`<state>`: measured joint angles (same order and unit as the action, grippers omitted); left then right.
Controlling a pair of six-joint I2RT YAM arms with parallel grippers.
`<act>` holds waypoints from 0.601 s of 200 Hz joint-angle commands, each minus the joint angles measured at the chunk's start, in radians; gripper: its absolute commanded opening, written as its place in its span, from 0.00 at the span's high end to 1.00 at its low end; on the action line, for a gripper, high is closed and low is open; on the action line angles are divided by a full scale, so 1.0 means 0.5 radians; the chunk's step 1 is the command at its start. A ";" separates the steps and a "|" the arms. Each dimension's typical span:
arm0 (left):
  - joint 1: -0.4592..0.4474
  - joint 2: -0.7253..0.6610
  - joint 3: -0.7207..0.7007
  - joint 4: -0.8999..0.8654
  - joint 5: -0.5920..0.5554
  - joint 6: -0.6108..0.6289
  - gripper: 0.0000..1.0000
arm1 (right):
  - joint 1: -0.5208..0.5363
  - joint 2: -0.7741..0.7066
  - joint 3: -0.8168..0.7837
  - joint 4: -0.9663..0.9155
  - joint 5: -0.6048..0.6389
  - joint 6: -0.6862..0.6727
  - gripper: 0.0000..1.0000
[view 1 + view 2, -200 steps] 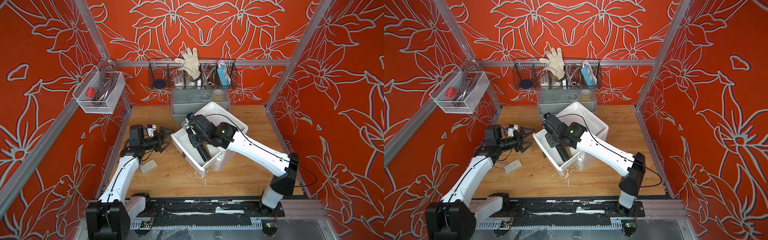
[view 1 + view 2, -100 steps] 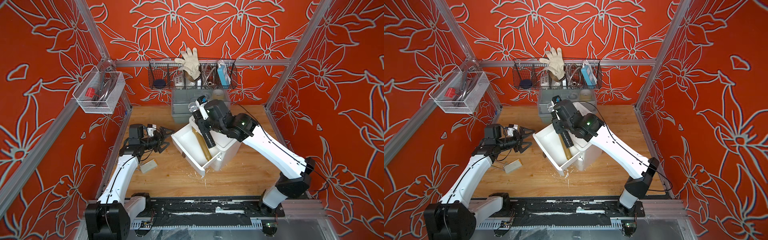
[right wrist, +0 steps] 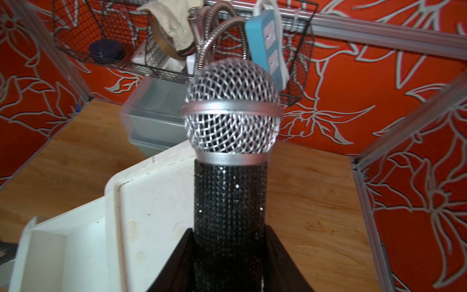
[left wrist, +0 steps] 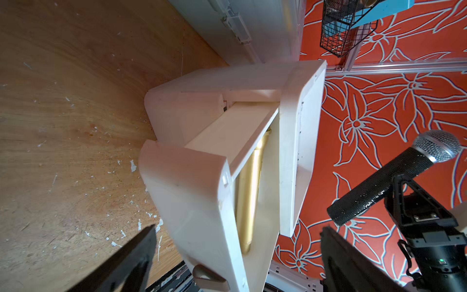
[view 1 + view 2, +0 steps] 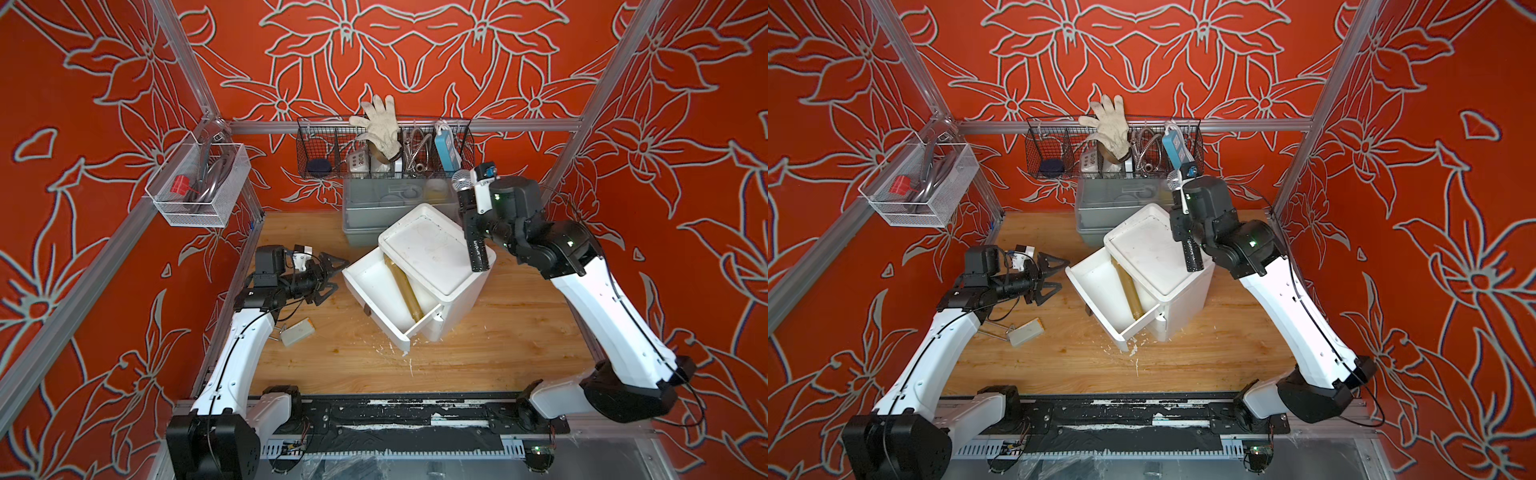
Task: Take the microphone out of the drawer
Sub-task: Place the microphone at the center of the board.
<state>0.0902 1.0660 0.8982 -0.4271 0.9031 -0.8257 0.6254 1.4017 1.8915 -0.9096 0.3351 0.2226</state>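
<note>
Top view: my left claw [image 5: 332,276] hangs spread wide, empty, just beside the open drawer [image 5: 374,278]. Beyond the drawer, my right claw [image 5: 471,212] is clamped on the microphone [image 5: 476,249], held clear of the drawer, long axis near upright, mesh head above the grip, tail below. Setting it down falls, I judge, to the right arm.

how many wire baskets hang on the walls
2: a white wire mesh basket on the left side wall, and a black wire basket on the back wall rail.
</note>
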 commanded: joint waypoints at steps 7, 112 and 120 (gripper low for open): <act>-0.014 -0.014 0.045 -0.026 0.034 0.059 0.00 | -0.250 -0.151 -0.201 -0.058 0.109 -0.018 1.00; -0.021 -0.025 0.114 -0.125 0.004 0.124 0.00 | -1.266 -0.350 -1.347 0.351 -0.425 0.287 1.00; -0.021 -0.029 0.115 -0.127 0.006 0.125 0.00 | -1.281 -0.348 -1.432 0.416 -0.436 0.308 1.00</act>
<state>0.0845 1.0668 0.9482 -0.4793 0.9005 -0.7815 0.0109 1.2407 1.2697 -0.8196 0.2001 0.3096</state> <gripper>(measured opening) 0.998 0.410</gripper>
